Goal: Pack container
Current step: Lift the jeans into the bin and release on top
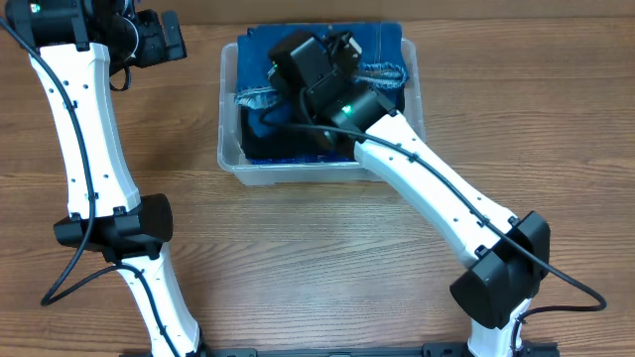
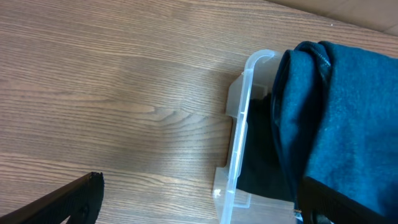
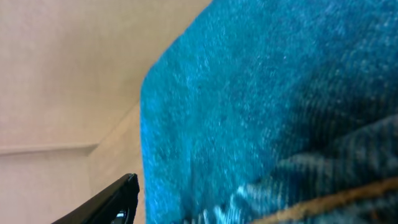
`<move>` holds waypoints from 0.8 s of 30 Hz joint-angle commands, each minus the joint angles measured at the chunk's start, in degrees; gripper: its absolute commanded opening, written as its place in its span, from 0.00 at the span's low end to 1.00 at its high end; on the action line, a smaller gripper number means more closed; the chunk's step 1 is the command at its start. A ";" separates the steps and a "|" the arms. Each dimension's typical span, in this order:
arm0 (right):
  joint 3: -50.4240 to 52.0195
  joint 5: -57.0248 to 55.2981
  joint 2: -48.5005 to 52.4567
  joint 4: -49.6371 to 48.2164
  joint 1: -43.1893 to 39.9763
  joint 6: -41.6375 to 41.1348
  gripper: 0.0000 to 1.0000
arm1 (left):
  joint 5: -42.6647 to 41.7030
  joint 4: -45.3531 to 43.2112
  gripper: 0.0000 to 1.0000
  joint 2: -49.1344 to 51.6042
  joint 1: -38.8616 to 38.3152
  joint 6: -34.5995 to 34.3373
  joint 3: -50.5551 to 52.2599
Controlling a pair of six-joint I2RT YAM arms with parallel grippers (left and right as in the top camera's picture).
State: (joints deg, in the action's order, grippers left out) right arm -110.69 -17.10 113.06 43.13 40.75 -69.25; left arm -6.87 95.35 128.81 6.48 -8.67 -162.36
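The clear plastic container (image 1: 230,159) stands at the back middle of the table with folded blue jeans (image 1: 382,50) inside, filling it up to the rim. My right gripper (image 1: 316,58) reaches in from the front right and sits low over the jeans. In the right wrist view the denim (image 3: 261,106) fills the middle and right of the frame, only the left finger (image 3: 118,199) shows, and the jaws look open. My left gripper (image 1: 167,40) hovers open and empty to the left of the container. In the left wrist view its jaws (image 2: 199,208) straddle the container's corner (image 2: 239,124) and the jeans (image 2: 348,106).
Bare wooden table (image 1: 298,258) lies around the container. The left arm (image 1: 84,129) stands along the left side. The right arm (image 1: 437,198) crosses from the front right towards the container.
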 commanded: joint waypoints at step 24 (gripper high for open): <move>-2.25 0.44 -6.54 -1.79 -1.88 53.44 0.04 | -0.20 0.00 1.00 0.39 -0.13 -0.35 -0.02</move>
State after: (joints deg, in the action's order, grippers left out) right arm -112.40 -16.78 103.85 44.77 38.85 -26.44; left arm -6.87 95.39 128.81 6.48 -8.69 -162.36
